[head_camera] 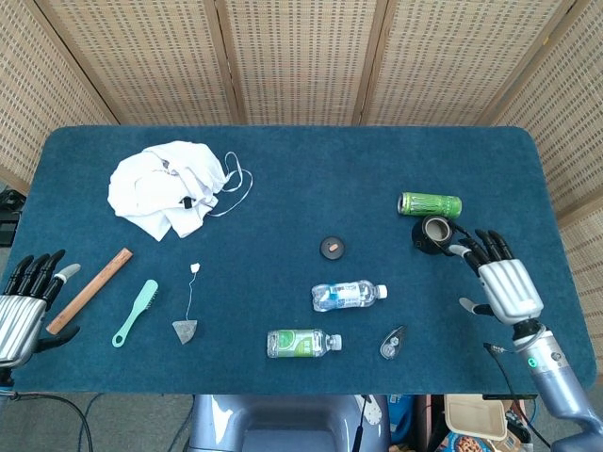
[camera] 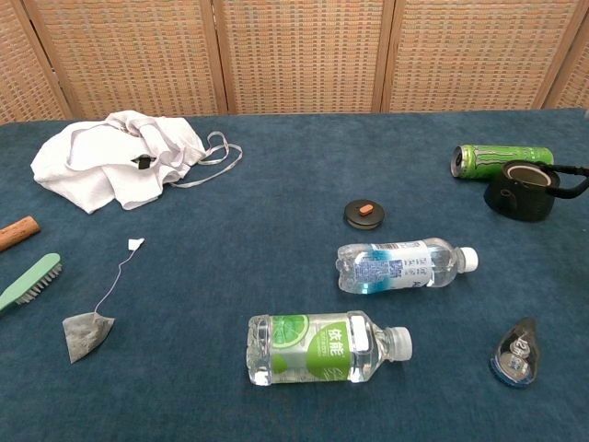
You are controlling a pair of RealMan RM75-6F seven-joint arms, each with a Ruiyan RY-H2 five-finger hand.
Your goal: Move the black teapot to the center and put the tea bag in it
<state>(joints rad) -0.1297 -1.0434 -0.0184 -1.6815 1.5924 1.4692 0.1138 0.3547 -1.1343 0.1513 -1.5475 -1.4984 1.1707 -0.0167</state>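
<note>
The black teapot [head_camera: 435,234] [camera: 523,191] stands lidless at the right of the blue table, its handle pointing right. Its small black lid [head_camera: 332,248] [camera: 364,214] lies apart, near the table's middle. The tea bag [head_camera: 185,330] [camera: 86,333] lies at the front left, its string running up to a white tag [head_camera: 196,268]. My right hand [head_camera: 502,282] hovers open just right of the teapot, fingertips near its handle. My left hand [head_camera: 26,306] is open at the table's left front edge. The chest view shows neither hand.
A green can [head_camera: 430,204] lies just behind the teapot. Two plastic bottles [head_camera: 349,296] [head_camera: 302,343] lie at the front middle, and a small clear gadget [head_camera: 393,343] is beside them. A white cloth [head_camera: 168,186], wooden stick [head_camera: 90,289] and green brush [head_camera: 137,312] occupy the left.
</note>
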